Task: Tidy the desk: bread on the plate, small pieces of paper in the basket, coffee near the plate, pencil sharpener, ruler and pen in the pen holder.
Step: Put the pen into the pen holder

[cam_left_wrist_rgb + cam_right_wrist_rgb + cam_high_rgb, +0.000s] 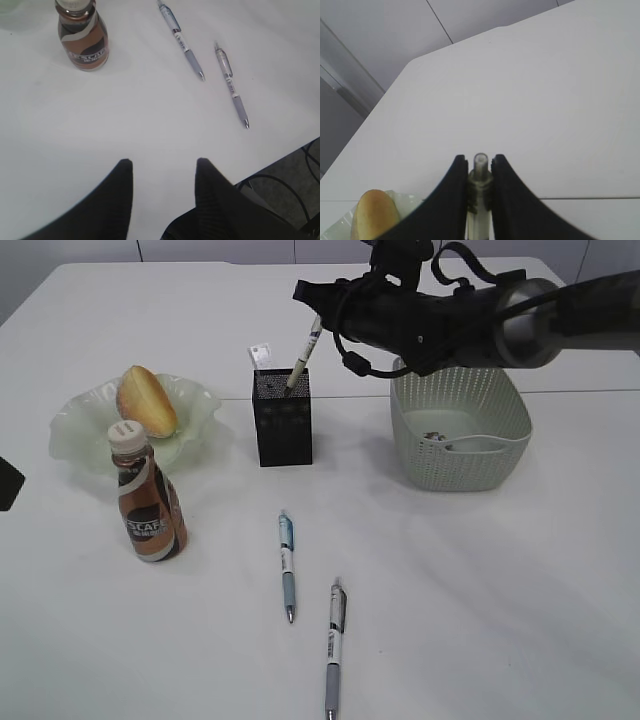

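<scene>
My right gripper is shut on the top of a white pen. In the exterior view this held pen leans with its lower end inside the black mesh pen holder. A clear ruler sticks out of the holder's back corner. The bread lies on the green plate, and the coffee stands just in front of the plate. My left gripper hangs open over bare desk. The pencil sharpener is out of view.
Two more pens lie on the desk in front of the holder. The basket stands right of the holder with small scraps inside. The desk's edge shows in the left wrist view.
</scene>
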{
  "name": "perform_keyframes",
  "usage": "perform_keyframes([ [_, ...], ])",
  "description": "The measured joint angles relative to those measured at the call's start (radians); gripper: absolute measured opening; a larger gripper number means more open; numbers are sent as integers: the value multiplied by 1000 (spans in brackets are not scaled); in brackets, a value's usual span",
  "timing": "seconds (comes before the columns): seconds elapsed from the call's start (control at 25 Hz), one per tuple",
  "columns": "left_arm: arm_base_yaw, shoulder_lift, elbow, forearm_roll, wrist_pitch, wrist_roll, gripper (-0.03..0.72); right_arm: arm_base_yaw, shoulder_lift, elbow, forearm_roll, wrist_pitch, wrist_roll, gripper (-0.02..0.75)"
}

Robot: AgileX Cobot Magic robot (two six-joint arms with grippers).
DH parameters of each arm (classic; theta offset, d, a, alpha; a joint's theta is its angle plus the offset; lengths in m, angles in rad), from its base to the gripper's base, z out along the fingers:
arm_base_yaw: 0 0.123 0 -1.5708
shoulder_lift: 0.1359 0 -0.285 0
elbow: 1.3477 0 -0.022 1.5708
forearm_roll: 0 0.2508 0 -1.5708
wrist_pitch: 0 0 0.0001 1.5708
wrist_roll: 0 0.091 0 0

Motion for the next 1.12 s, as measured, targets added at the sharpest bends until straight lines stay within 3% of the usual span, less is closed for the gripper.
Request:
perform_keyframes([
  [0.24,0,0,0,0,-2,0,307,0,2,0,-128,0,95,106],
  [0.72,0,0,0,0,-6,0,307,0,2,0,-149,-2,153,289],
  [1.12,0,0,0,0,-6,0,307,0,-21,0,-158,274,163,294],
])
